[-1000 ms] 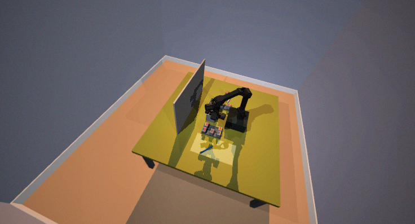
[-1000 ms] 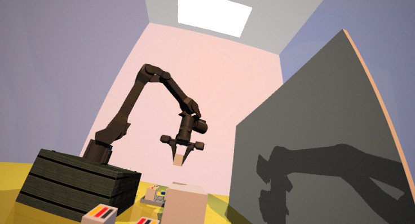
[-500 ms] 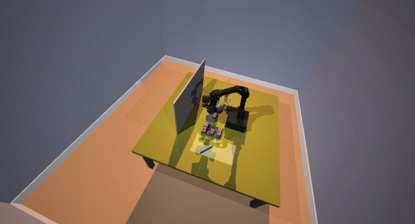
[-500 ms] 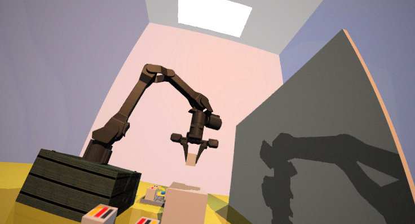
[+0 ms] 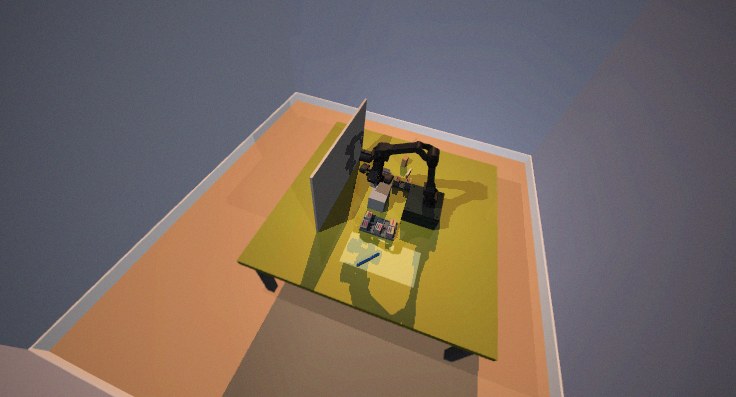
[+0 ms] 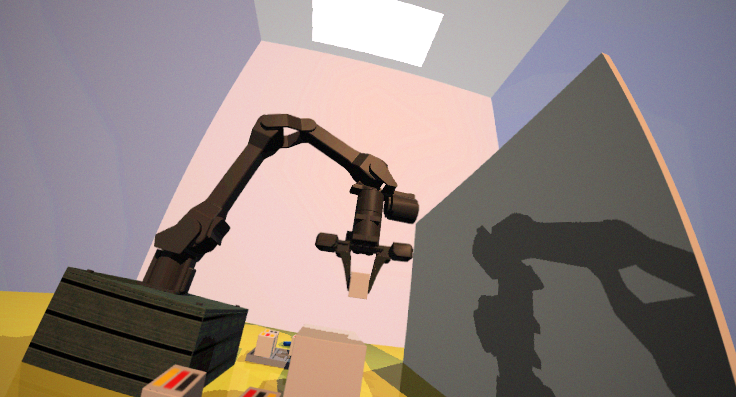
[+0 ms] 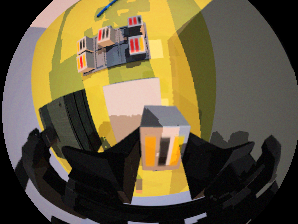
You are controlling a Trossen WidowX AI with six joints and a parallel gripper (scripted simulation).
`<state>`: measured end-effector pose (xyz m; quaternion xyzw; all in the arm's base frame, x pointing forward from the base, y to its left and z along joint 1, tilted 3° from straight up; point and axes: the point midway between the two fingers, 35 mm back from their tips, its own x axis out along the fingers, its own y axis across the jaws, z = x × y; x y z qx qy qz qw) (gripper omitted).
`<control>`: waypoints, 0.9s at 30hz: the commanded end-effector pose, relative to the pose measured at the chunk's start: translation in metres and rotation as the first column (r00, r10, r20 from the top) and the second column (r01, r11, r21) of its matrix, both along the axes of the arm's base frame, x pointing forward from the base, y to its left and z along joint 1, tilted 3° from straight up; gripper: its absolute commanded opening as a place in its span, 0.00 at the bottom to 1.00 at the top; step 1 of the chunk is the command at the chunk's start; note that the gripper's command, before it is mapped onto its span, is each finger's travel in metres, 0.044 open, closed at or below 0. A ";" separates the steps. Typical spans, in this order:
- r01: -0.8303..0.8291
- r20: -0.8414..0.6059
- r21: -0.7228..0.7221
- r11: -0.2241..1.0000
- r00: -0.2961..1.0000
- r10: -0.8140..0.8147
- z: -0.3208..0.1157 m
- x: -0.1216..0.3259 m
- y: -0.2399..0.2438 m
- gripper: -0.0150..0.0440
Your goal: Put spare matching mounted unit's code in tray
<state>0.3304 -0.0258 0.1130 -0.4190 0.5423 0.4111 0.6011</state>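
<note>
My gripper (image 6: pixel 359 281) (image 7: pixel 160 129) is shut on a spare, a small pale block with orange, dark and yellow stripes on one face. It holds the spare in the air above and behind a plain pale box (image 5: pixel 379 196) (image 6: pixel 326 369) (image 7: pixel 132 95). The grey rack (image 7: pixel 114 55) holds several striped spares, among them one with red stripes (image 7: pixel 136 45) and one with dark stripes (image 7: pixel 106 36). A small tan block (image 5: pixel 405 162) stands at the back; I cannot tell whether it is the mounted unit. No code on a unit's back is readable. The tray is not clearly visible behind the arm.
A tall grey panel (image 5: pixel 337 173) (image 6: pixel 581 152) stands beside the arm. The arm's dark base (image 5: pixel 422 217) (image 6: pixel 118 333) is on the other side. A blue pen (image 5: pixel 368 259) (image 7: pixel 106 8) lies on a pale sheet (image 5: pixel 404 272). A striped block (image 6: pixel 174 382) is close to the exterior camera.
</note>
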 end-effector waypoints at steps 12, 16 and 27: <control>-0.009 -0.003 -0.017 1.000 1.000 0.009 -0.003 0.003 -0.093 0.25; -0.020 -0.007 -0.021 1.000 1.000 0.020 -0.004 -0.001 -0.118 0.25; -0.051 -0.020 -0.024 0.998 0.998 0.051 -0.009 -0.021 -0.184 0.25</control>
